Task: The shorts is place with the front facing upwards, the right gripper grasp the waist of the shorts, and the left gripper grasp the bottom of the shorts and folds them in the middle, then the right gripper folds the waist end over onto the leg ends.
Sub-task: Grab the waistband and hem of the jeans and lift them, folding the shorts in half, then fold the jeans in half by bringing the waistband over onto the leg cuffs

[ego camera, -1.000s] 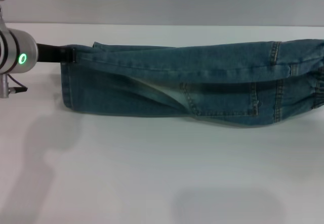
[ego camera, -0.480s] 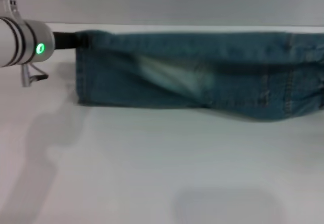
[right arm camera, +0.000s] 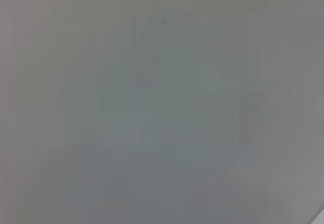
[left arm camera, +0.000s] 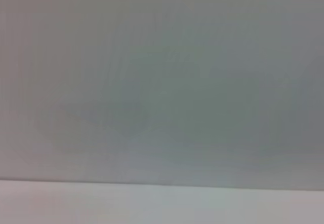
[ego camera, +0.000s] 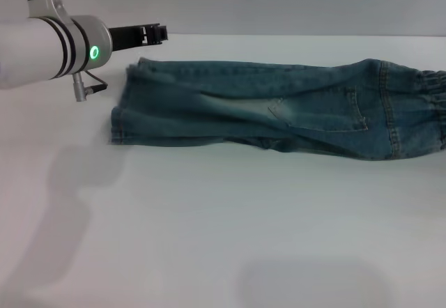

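Observation:
The shorts [ego camera: 279, 109] lie flat on the white table [ego camera: 223, 238], folded lengthwise into a long blue-green strip. The leg ends [ego camera: 120, 121] point left and the gathered waist [ego camera: 432, 106] reaches the right edge of the head view. A back pocket with orange stitching [ego camera: 324, 109] faces up. My left gripper [ego camera: 155, 34] hovers just behind and above the hem end, apart from the cloth, open and holding nothing. The right gripper is out of view. Both wrist views show only blank grey and white surfaces.
The white table extends in front of the shorts and carries only the arm's shadow [ego camera: 70, 182]. A grey wall [ego camera: 279, 1] stands behind the table's far edge.
The left gripper has let go of the leg hem and pulled back. The lifted layer of the shorts has dropped flat onto the table.

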